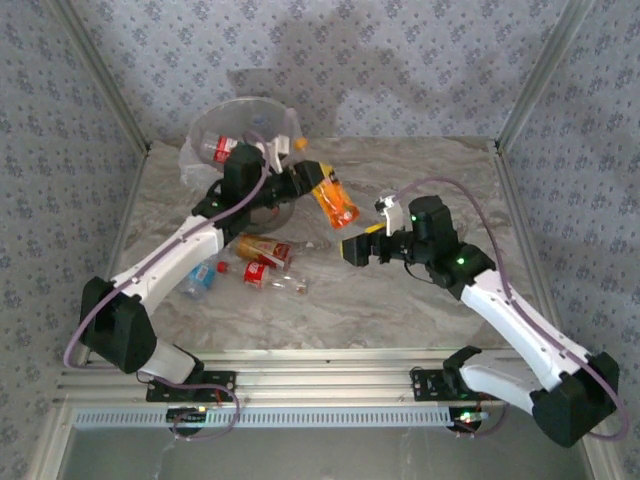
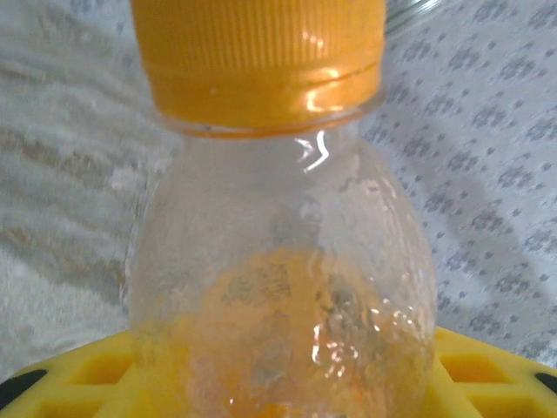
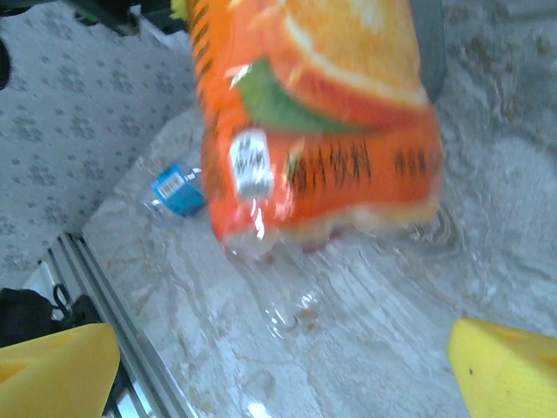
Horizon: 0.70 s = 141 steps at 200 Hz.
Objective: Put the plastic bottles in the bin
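Note:
An orange-labelled plastic bottle [image 1: 336, 204] with an orange cap hangs in the air right of the bin [image 1: 242, 128]. My left gripper [image 1: 311, 179] is shut on it near the neck. In the left wrist view the clear neck of this bottle [image 2: 278, 261] rises between my yellow fingers [image 2: 78, 374]. My right gripper [image 1: 353, 248] stands open just below and right of the bottle, apart from it. In the right wrist view the bottle [image 3: 322, 113] hangs above my spread yellow fingertips [image 3: 52, 366]. A red-labelled bottle [image 1: 224, 150] lies in the bin.
Three more bottles lie on the marble table left of centre: an orange-red one [image 1: 262, 248], a red-labelled one [image 1: 270, 276] and a blue-labelled one [image 1: 203, 278], the last also in the right wrist view [image 3: 178, 189]. Patterned walls close the back and sides.

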{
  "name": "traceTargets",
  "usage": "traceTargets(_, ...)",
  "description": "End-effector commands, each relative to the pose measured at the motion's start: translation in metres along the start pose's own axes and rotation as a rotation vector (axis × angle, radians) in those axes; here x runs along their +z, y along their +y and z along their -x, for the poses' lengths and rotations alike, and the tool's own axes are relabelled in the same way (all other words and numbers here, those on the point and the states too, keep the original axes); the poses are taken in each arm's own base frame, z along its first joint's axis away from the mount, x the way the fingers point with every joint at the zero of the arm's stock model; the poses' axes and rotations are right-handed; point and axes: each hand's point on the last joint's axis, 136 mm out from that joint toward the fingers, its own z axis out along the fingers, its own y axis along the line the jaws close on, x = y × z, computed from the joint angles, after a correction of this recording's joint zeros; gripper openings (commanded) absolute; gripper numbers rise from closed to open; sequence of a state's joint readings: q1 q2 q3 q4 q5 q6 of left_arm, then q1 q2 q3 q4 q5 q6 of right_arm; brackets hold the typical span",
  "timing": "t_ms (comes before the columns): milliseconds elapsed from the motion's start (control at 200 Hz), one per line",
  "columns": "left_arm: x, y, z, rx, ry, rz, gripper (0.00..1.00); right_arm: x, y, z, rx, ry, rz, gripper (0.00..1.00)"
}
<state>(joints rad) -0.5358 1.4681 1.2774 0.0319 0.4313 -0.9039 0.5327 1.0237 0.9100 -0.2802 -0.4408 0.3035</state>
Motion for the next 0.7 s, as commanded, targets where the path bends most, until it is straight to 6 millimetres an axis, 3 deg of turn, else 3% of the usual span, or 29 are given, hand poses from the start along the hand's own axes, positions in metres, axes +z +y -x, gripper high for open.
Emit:
traceTargets(0,-0.03,-0.042,0.04,0.097,-0.063,-0.052,0.53,-0.021,0.014,0.023,-0.015,-0.077,-0.003,1.0)
traceTargets(130,-0.051,-0.046,0.086,0.111,-0.141,-0.013,0.53,-0.036,0.021,0.032,-0.025,-0.127,-0.001,1.0)
traceTargets(370,-0.089,-0.016,0.164,0.054,-0.315,0.119,0.51,-0.046,0.023,0.034,-0.037,-0.144,-0.016,1.0)
traceTargets(515,-0.101,0.01,0.195,0.054,-0.361,0.236,0.51,-0.047,0.022,0.032,-0.039,-0.141,-0.024,1.0)
traceTargets(700,-0.107,0.045,0.224,-0.069,-0.44,0.257,0.51,-0.051,0.02,0.031,-0.044,-0.145,-0.043,1.0)
